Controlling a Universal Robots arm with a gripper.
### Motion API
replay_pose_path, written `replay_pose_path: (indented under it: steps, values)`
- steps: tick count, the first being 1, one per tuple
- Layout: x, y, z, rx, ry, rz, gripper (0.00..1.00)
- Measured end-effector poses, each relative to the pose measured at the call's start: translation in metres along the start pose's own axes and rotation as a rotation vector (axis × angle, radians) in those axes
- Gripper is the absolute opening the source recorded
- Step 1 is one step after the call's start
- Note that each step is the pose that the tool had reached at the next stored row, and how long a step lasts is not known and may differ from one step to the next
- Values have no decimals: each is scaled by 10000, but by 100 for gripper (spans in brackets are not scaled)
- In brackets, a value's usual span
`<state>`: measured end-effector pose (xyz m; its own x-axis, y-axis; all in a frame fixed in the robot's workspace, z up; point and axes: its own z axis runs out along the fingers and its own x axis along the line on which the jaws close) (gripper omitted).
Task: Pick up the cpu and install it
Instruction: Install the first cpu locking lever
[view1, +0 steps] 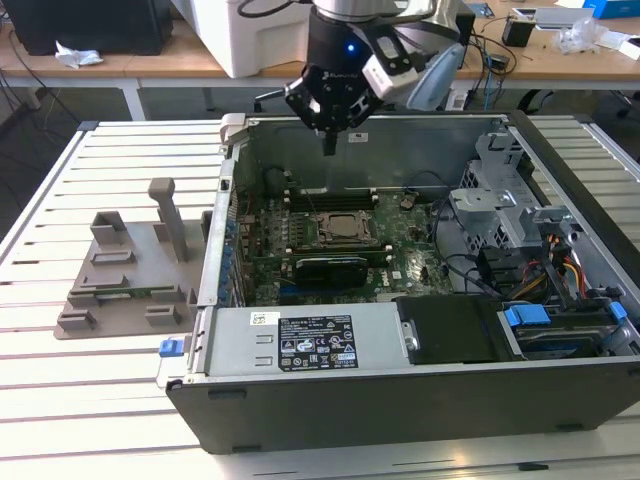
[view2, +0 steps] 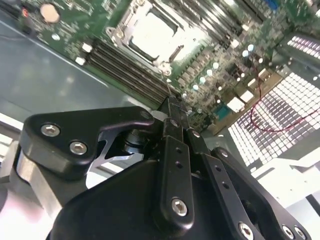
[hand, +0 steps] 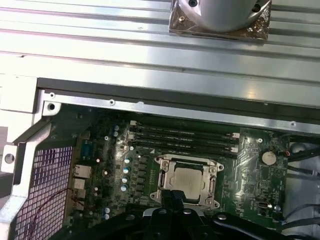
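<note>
tool (view1: 329, 140) pinched narrow, hovers above cpu (view1: 345, 226) seated in socket frame (hand: 187, 181); memory slots (hand: 182, 140) alongside.

The gripper (view1: 329, 143) is hanging over the back of the open computer case (view1: 400, 400), fingers together. The cpu (view1: 345, 227) is sitting in its socket. A grey holder (view1: 130, 275) is lying beside the case.
</note>
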<state>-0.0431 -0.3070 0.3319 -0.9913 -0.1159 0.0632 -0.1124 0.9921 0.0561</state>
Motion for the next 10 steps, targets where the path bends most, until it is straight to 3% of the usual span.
replay_pose_path:
  steps: [5, 7, 10]
  values:
    - [165, 96, 144, 0, 1, -2, 11]
    - [250, 112, 215, 0, 0, -1, 11]
    - [319, 118, 282, 1, 0, 0, 11]
